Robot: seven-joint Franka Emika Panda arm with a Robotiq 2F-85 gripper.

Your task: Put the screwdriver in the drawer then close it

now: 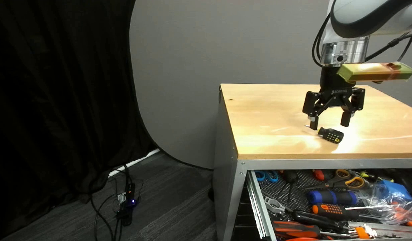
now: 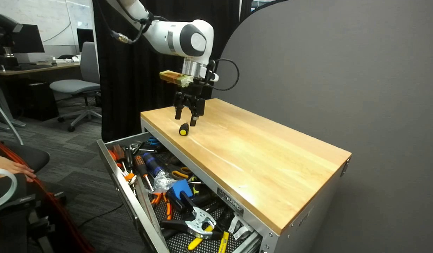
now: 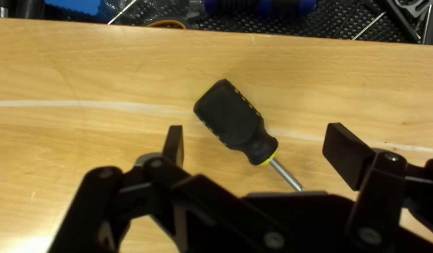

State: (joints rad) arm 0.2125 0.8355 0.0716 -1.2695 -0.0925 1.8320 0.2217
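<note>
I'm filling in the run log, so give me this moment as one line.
gripper: open, above worktop | screwdriver: on worktop, ungrasped | drawer: pulled open | task: neither step done

In an exterior view, white glare spots the pale wooden tabletop [image 1: 259, 110] beside the stubby black-handled screwdriver [image 1: 331, 135]; the black cloth curtain [image 1: 59, 100] at left is nearly featureless. The wrist view shows the black two-fingered gripper [image 3: 260, 146] dark, slightly blurred.

Wooden worktop [image 2: 251, 154], rectangular, mounted on a grey metal cabinet [image 2: 316, 218]; a whitish streak [image 3: 132, 106] runs lengthwise across it. Upon it lies one stubby screwdriver [image 3: 234, 121], black-handled with yellow trim, near one long edge [image 3: 237, 34].
</note>
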